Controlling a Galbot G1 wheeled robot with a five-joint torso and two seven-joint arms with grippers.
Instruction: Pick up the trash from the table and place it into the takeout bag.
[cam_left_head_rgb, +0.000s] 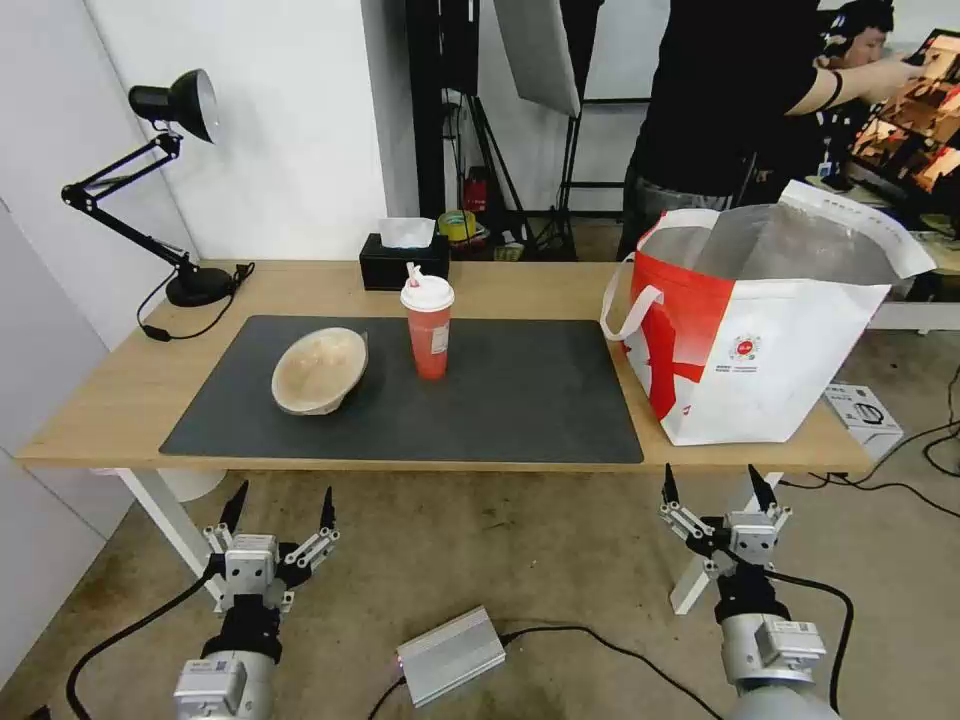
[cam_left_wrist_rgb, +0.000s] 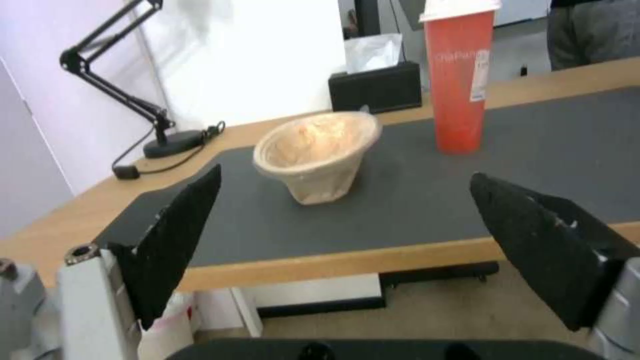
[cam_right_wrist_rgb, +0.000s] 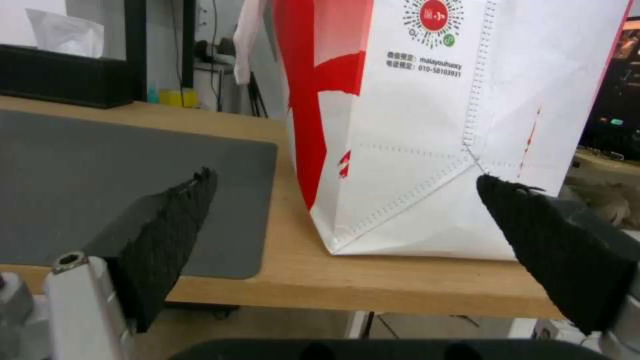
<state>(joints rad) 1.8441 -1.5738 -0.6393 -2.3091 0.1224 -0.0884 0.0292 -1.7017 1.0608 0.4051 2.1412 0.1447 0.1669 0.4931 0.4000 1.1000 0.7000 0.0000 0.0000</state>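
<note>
**Status: two trash items remain on table**

The tan pulp bowl (cam_left_head_rgb: 319, 369) and red drink cup (cam_left_head_rgb: 428, 326) stand on the dark mat (cam_left_head_rgb: 520, 400). The takeout bag (cam_left_head_rgb: 760, 340) stands open at the table's right end. Left gripper (cam_left_head_rgb: 279, 505) and right gripper (cam_left_head_rgb: 716, 487) hover in front of the table (cam_left_head_rgb: 120, 400) edge, jaws apart, empty.

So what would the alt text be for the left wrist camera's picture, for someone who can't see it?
The left pincer, open, hangs just short of the table's near edge, facing a tilted tan pulp bowl on a dark grey mat. Beyond stand a red drink cup, a black tissue box and a black desk lamp.
</note>
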